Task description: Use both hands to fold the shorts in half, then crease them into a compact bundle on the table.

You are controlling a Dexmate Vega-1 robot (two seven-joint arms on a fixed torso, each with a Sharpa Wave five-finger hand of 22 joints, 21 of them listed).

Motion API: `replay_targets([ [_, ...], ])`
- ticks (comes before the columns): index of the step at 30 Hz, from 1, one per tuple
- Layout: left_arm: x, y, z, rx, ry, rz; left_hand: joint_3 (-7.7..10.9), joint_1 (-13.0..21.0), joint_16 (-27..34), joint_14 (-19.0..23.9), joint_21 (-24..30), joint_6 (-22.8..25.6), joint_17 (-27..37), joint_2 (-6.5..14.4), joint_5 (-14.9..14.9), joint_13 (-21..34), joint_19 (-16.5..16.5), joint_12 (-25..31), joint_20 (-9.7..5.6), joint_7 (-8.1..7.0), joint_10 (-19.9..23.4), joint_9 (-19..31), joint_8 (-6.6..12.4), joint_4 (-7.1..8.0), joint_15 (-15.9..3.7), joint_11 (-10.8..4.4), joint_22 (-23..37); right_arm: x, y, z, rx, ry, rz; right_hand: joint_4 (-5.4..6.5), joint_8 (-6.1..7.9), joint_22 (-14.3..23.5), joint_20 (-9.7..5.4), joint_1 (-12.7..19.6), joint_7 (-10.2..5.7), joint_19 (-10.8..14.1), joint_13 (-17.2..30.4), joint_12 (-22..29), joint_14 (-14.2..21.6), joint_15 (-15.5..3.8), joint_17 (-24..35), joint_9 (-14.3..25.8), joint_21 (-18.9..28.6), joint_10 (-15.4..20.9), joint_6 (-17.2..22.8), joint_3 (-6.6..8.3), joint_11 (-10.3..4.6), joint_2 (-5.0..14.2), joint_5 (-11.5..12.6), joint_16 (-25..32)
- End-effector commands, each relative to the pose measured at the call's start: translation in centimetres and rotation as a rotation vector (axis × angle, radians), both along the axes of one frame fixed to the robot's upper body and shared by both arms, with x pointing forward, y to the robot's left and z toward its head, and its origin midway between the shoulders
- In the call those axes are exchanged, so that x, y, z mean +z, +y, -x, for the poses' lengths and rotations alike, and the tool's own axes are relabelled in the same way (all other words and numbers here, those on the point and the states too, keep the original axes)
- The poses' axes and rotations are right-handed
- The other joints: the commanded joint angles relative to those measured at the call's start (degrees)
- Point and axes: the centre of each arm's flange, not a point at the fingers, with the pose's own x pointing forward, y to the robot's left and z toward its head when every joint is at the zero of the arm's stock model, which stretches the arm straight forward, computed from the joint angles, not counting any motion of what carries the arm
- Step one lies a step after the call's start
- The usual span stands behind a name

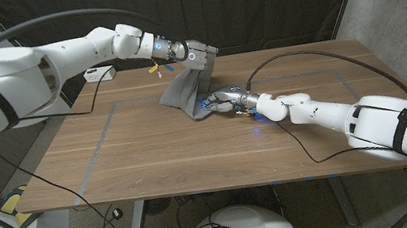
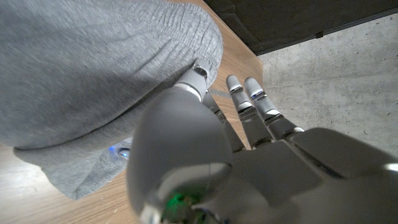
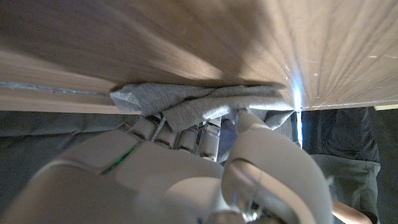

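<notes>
Your right hand (image 1: 222, 99) is low on the surface (image 1: 154, 167), fingers curled into the near, lower edge of the grey shorts (image 1: 188, 92) and holding that hem against the wood; the right wrist view shows the cloth bunched over its fingertips (image 3: 186, 134), so treat this hand as your anchor and do not let it slide. Just beyond it the shorts rise in a slack drape, lying toward the far middle of the surface, with their upper part lifted clear. Your left hand (image 1: 198, 54) carries that raised end, pinching the fabric from above while its other fingers (image 2: 255, 102) stand straight and free in the left wrist view. To do the fold well, I judge you should carry the left hand over toward the right along a low arc, keeping the cloth lightly taut so the edges meet squarely, and release only once the layers lie together. A white box (image 1: 99, 73) sits well apart at the far left corner.
</notes>
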Motion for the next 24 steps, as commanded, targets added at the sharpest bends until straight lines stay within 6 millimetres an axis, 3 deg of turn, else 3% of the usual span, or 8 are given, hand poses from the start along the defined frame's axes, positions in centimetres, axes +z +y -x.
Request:
replay_targets([
  [1, -3.0, -0.4, -1.0, -0.032, 0.075, 0.099, -0.46, 0.8, 0.4, 0.8, 0.5, 0.6, 0.3, -0.1, -0.1, -0.2, 0.7, -0.5, -0.77, -0.03, 1.2, -0.2, 0.30, -0.05, -10.29, 0.66, 0.0, 1.5, -0.4, 0.9, 0.011, -0.034, -0.039, -0.40, 0.32, 0.1, 0.24, 0.4, -0.05, 0.7, 0.3, -0.1, -0.2, -3.73, 0.0, 0.1, 0.3, -0.3, 0.0, 0.13, -0.17, 0.00, 0.0, 0.2],
  [10, -5.3, -0.8, -1.9, -0.046, 0.110, 0.175, -0.75, 0.8, 0.3, 1.3, 0.7, 0.3, 0.2, -0.3, -0.1, -1.1, 1.0, -1.4, -0.88, 0.01, 1.5, -1.2, -0.24, -0.16, -10.29, 0.69, -0.1, 2.8, -0.4, 1.7, 0.026, -0.070, -0.052, -0.55, 0.30, 0.1, 0.26, 0.5, -0.05, 0.8, 0.3, 0.0, -0.3, -3.71, 0.0, 0.1, 0.3, -0.3, -0.1, 0.18, -0.21, -0.02, 0.0, 0.3],
  [14, -6.1, -1.2, -2.4, -0.036, 0.113, 0.213, -1.04, 0.4, -0.3, 1.3, 0.8, -3.1, -0.1, -0.3, -0.1, -2.6, 1.1, -3.0, -0.79, -0.05, -0.2, -4.6, -3.83, -0.16, -10.28, 0.66, -0.1, 3.2, -0.4, 2.1, 0.030, -0.076, -0.052, -0.58, 0.31, 0.1, 0.26, 0.5, -0.05, 0.8, 0.3, 0.0, -0.3, -3.75, 0.0, 0.1, 0.3, -0.3, -0.1, 0.19, -0.16, -0.04, 0.0, 0.3],
  [16, -6.4, -1.5, -2.6, -0.019, 0.103, 0.230, -1.01, -1.1, -1.2, 0.6, 0.6, -5.5, -0.6, -0.4, 0.2, -4.2, 1.1, -4.2, -0.74, -0.14, -2.8, -6.4, -6.70, 0.43, -10.21, 0.70, -0.3, 3.6, -0.6, 2.4, 0.033, -0.084, -0.060, -0.58, 0.31, 0.1, 0.23, 0.4, -0.03, 0.8, 0.3, 0.0, -0.3, -3.73, 0.0, 0.1, 0.3, -0.3, -0.1, 0.20, -0.16, -0.03, 0.0, 0.3],
  [20, -7.1, -1.9, -3.1, 0.018, 0.061, 0.272, 1.33, -10.0, -2.0, -4.9, -1.5, -13.7, -1.3, -2.6, 1.7, -9.6, 0.5, -5.0, 0.12, -0.92, -13.4, -6.8, -16.92, 1.70, -9.36, 0.67, -0.5, 4.6, -1.0, 3.3, 0.031, -0.112, -0.068, -0.60, 0.31, 0.1, 0.27, 0.4, -0.07, 0.9, 0.3, 0.0, -0.2, -3.76, 0.0, 0.1, 0.4, -0.3, -0.1, 0.23, -0.21, -0.05, 0.0, 0.3],
  [21, -7.2, -1.9, -3.2, 0.028, 0.050, 0.279, 1.52, -10.8, -2.0, -5.4, -1.6, -13.8, -1.3, -2.8, 1.8, -10.0, 0.5, -5.1, 0.22, -0.94, -14.6, -6.7, -17.46, 1.76, -9.21, 0.77, -0.5, 4.8, -1.1, 3.5, 0.032, -0.120, -0.073, -0.60, 0.30, 0.1, 0.29, 0.4, -0.02, 0.9, 0.3, 0.0, -0.2, -3.78, 0.0, 0.1, 0.4, -0.3, -0.1, 0.25, -0.08, -0.05, 0.0, 0.3],
  [22, -7.3, -2.0, -3.3, 0.038, 0.044, 0.282, 1.98, -13.5, -2.0, -6.9, -2.3, -17.6, -1.3, -3.2, 2.1, -10.9, 0.0, -5.3, 0.74, -1.00, -17.8, -6.8, -20.47, 2.16, -9.25, 0.82, -0.4, 5.1, -1.4, 3.8, 0.035, -0.133, -0.082, -0.57, 0.30, 0.1, 0.29, 0.4, 0.00, 0.9, 0.3, 0.0, -0.2, -3.78, 0.0, 0.1, 0.4, -0.3, -0.2, 0.23, -0.05, -0.04, 0.0, 0.3],
  [24, -7.5, -2.1, -3.4, 0.051, 0.030, 0.291, 1.97, -15.8, -2.1, -8.6, -2.7, -19.6, -1.3, -3.9, 2.4, -11.3, -0.3, -5.3, 0.94, -1.04, -20.2, -6.7, -22.11, 2.55, -9.05, 0.88, -0.4, 5.6, -1.7, 4.3, 0.035, -0.151, -0.092, -0.58, 0.31, 0.1, 0.41, 0.4, -0.01, 0.9, 0.3, 0.0, -0.1, -3.76, 0.0, 0.1, 0.3, -0.3, -0.2, 0.23, -0.14, -0.10, 0.0, 0.3],
])
